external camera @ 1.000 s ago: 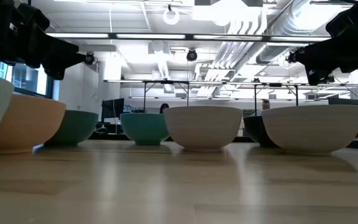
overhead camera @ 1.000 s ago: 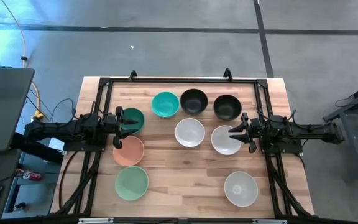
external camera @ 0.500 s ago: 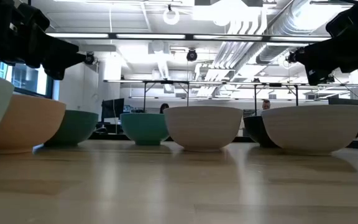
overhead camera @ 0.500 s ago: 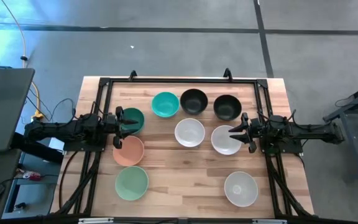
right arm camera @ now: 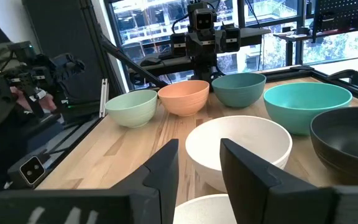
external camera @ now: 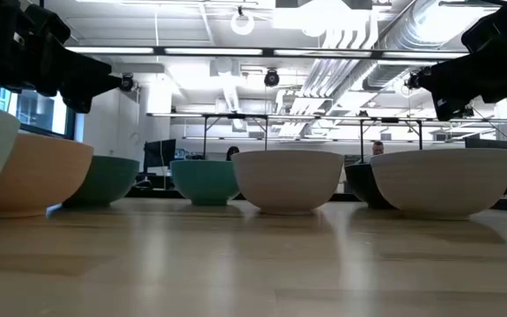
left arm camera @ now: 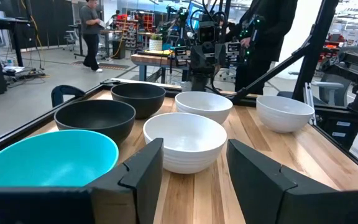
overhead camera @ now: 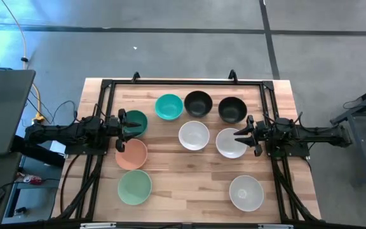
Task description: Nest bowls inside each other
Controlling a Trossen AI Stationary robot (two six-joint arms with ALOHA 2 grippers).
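Nine bowls stand on their bases on the wooden table. Far row: dark green (overhead camera: pixel 136 121), teal (overhead camera: pixel 168 107), two black (overhead camera: pixel 198 104) (overhead camera: pixel 232 109). Middle: two white (overhead camera: pixel 194 135) (overhead camera: pixel 229 144), peach (overhead camera: pixel 131 154). Near: mint (overhead camera: pixel 135 187) and white (overhead camera: pixel 246 193). My left gripper (overhead camera: pixel 124 122) (left arm camera: pixel 194 180) is open and hovers over the dark green bowl's left side. My right gripper (overhead camera: pixel 240 137) (right arm camera: pixel 201 168) is open, above the right-hand middle white bowl (right arm camera: pixel 204 208). In the low view both grippers (external camera: pixel 95 84) (external camera: pixel 421 84) hang well above the bowls' rims.
A black metal frame (overhead camera: pixel 107 86) runs along the table's far, left and right sides. Bare wood (overhead camera: pixel 189 184) lies between the mint bowl and the near white bowl. People (left arm camera: pixel 92 31) stand in the room beyond the table.
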